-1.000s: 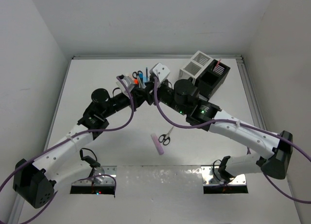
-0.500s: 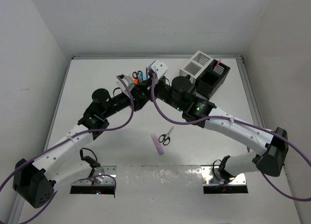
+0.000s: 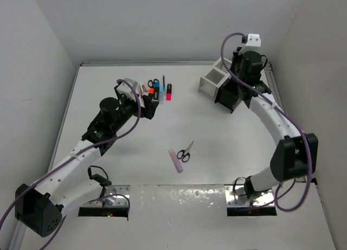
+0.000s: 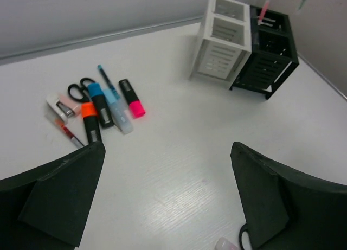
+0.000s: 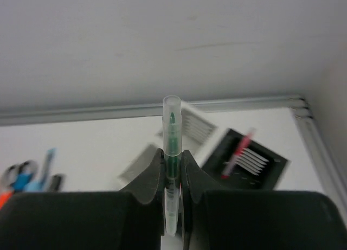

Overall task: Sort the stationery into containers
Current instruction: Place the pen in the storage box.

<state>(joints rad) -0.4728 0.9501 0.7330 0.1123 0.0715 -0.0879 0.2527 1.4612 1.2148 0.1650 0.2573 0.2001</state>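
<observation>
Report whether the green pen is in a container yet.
Out. The shut right gripper clamps the green pen between its jaws; the white box and black box stand beyond it, apart from it.

Slatted white box and black box adjoin at far right; a pink pen stands in the black one. Markers and scissors lie clustered far left. Second scissors and lilac bar lie centrally, just beside each other. Green pen stands upright, clamped in the right gripper.
</observation>
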